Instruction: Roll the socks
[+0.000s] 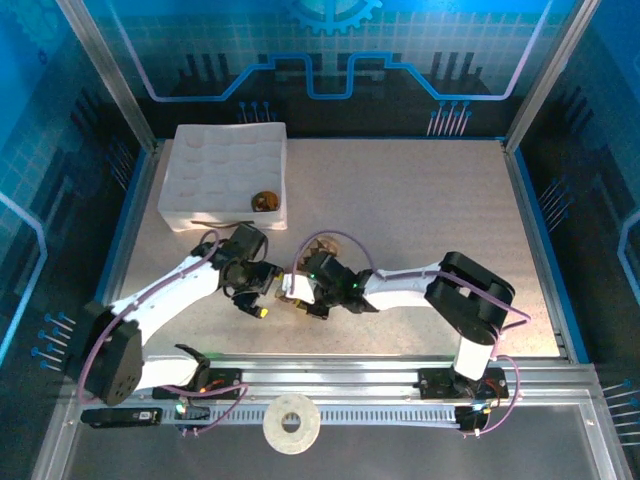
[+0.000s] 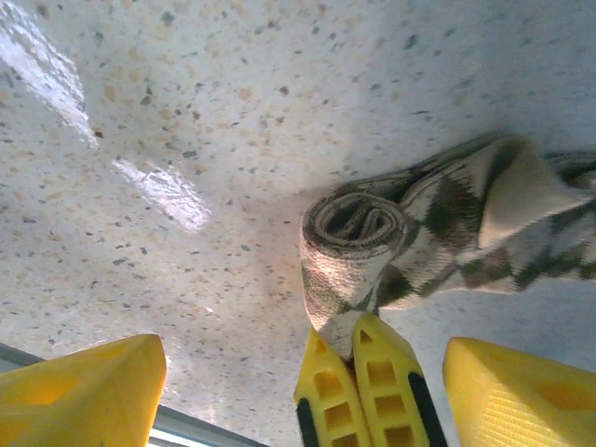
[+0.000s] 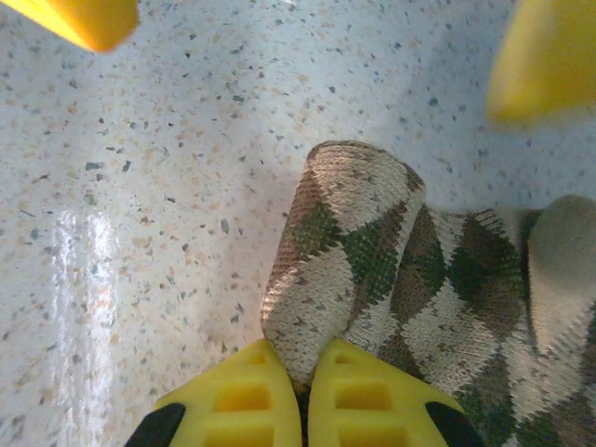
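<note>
Sock roll [image 3: 345,251] between tight right fingers [image 3: 237,399]

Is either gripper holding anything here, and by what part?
The right gripper has its fingers shut on the tan argyle sock, pinching its rolled-up end. The left gripper is open and holds nothing.

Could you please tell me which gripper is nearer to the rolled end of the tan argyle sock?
Right. The right gripper is shut on the rolled end of the tan argyle sock; the left gripper is open opposite it, fingers spread either side, clear of the fabric.
</note>
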